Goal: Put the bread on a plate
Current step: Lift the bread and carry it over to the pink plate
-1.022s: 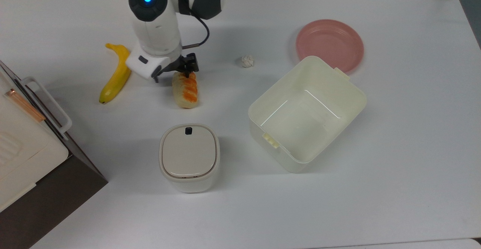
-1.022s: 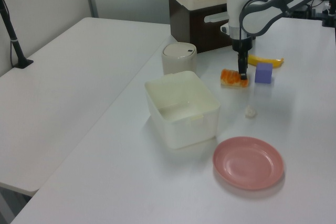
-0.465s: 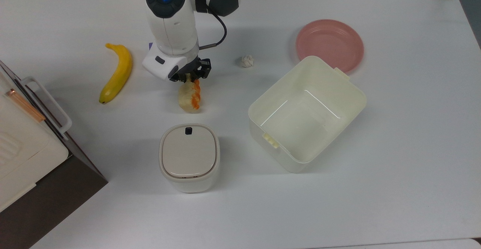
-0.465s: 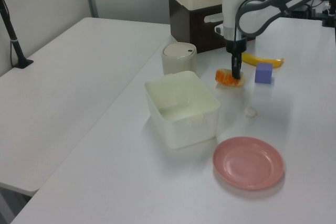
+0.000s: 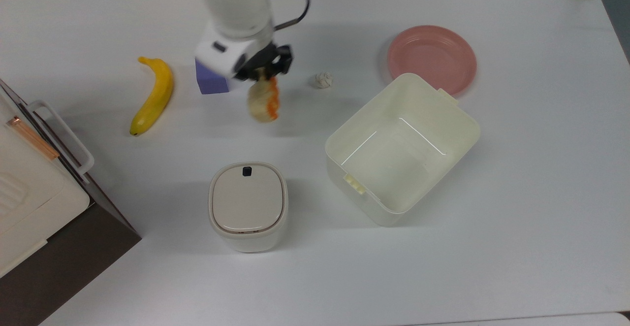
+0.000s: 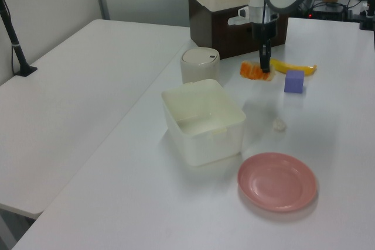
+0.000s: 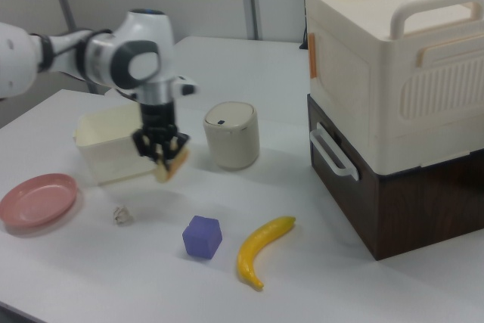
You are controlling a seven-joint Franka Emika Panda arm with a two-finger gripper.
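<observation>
In the top view, going from left to right, a cream case on a dark box [image 5: 44, 208] hangs over the left edge of the white bench [image 5: 517, 217], then comes the banana [image 5: 152, 97], a purple cube [image 5: 211, 81], and the gripper [image 5: 263, 72] with its jaws clamped on one end of the bread [image 5: 264, 100], which hangs tilted in the air above the bench, casting a shadow below. Nearer the camera stands a lidded bin [image 5: 247, 205]. Right of the bread a bare strip of bench runs to a small crumpled wad [image 5: 323, 80], then on to the cream tub [image 5: 401, 148], whose far corner overlaps the near rim of the plate [image 5: 433, 55] in the top view; in the left view the tub [image 6: 202, 122] and plate [image 6: 276, 181] lie apart. The plate is bare, with free bench on its far and right sides up to the bench edge. In the left view a second white table [image 6: 76, 98] adjoins the bench; in the right view a pale wall stands behind. Compared with a second ago, the bread has left the bench, where it lay flat by the banana, and has gone up and toward the top view's right with the gripper; the cube, hidden under the arm then, now shows.
</observation>
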